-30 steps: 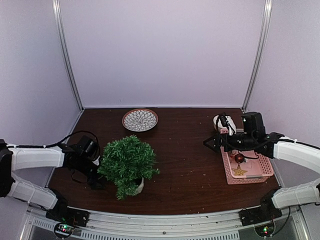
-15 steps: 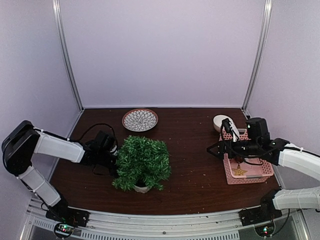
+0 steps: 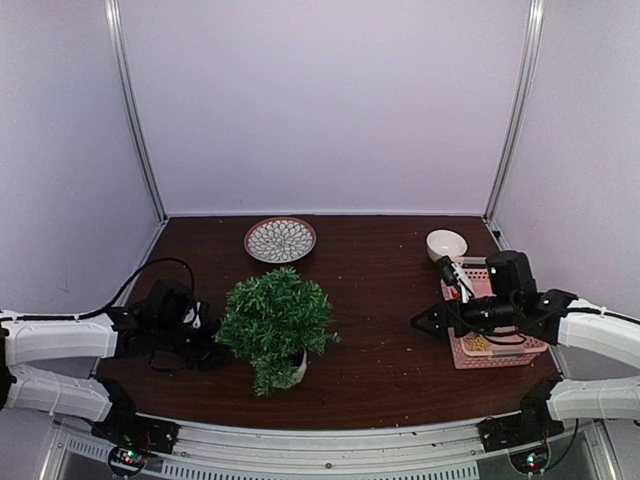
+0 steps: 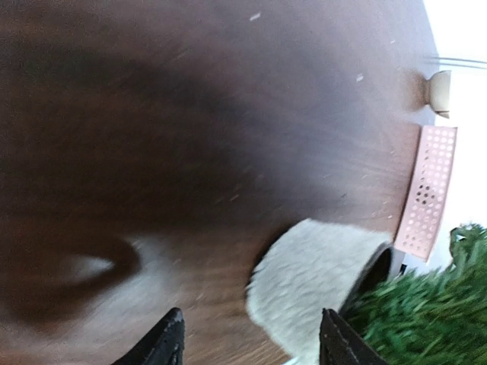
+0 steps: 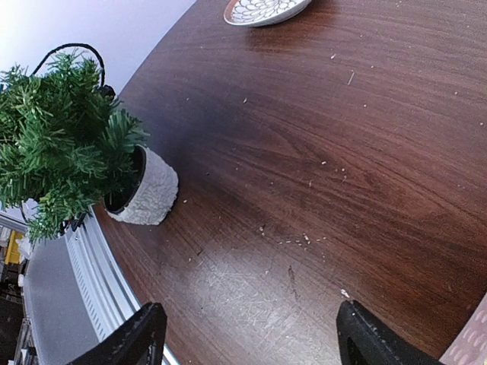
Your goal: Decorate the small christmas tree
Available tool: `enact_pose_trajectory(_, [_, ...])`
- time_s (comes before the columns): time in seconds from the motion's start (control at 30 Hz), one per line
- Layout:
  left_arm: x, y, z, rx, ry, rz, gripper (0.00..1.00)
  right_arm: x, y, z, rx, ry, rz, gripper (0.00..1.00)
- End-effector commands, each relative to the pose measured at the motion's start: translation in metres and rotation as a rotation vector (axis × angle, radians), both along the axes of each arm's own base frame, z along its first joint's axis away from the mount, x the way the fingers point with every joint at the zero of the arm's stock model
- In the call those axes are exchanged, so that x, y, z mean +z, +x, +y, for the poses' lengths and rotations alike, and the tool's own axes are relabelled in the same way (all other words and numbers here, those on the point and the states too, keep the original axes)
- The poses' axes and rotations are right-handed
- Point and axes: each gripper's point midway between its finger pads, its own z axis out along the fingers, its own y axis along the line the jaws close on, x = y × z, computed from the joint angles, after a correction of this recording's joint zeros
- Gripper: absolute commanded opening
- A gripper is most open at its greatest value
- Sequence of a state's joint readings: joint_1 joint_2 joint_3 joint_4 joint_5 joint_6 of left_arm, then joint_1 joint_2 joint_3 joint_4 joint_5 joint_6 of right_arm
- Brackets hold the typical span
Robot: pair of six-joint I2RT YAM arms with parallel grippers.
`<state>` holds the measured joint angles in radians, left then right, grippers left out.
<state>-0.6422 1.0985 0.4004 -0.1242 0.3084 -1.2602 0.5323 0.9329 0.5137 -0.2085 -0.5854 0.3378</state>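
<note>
The small christmas tree, bushy dark green in a little white pot, stands left of the table's middle and leans a little. My left gripper sits low against the tree's left side, open. In the left wrist view the pot lies just ahead of the left gripper, nearer the right finger, with the needles beside it. My right gripper hovers open left of the pink basket, nothing between its fingers. The right wrist view shows that gripper over bare wood and the tree far left.
A patterned plate lies at the back, left of centre. A white bowl stands at the back right, just behind the pink basket, which holds a gold star. Small crumbs dot the wood. Metal posts rise at both back corners.
The left arm reached in against the tree, shifting it right, then drew back left while its jaws narrowed. The right gripper moved toward the near edge.
</note>
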Motion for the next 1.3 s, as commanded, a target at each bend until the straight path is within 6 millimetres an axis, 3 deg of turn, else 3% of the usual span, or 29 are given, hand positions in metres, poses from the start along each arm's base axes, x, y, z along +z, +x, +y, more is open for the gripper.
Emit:
enact_pose_trajectory(0.0, [-0.02,-0.026,0.015,-0.031,0.038,0.077,0.59,-0.007,-0.009,0.014,0.05,0.018,0.017,0.78])
enact_pose_trajectory(0.2, [-0.001,-0.031,-0.002,-0.154,-0.065,-0.03,0.51,-0.019,-0.024,0.043,0.135,0.032,0.018,0.69])
enact_pose_trajectory(0.37, [0.029,-0.03,-0.036,-0.279,-0.167,-0.139,0.5,-0.027,-0.026,0.06,0.161,0.036,0.027,0.65])
enact_pose_trajectory(0.7, [0.018,-0.038,-0.077,-0.309,-0.257,-0.156,0.45,-0.025,-0.022,0.067,0.164,0.053,0.021,0.59])
enact_pose_trajectory(0.93, [0.025,0.003,-0.092,-0.165,-0.293,-0.251,0.41,-0.034,-0.014,0.068,0.127,0.058,0.015,0.54])
enact_pose_trajectory(1.27, [0.006,0.058,-0.138,-0.015,-0.495,-0.262,0.31,-0.04,0.002,0.079,0.102,0.064,0.001,0.5])
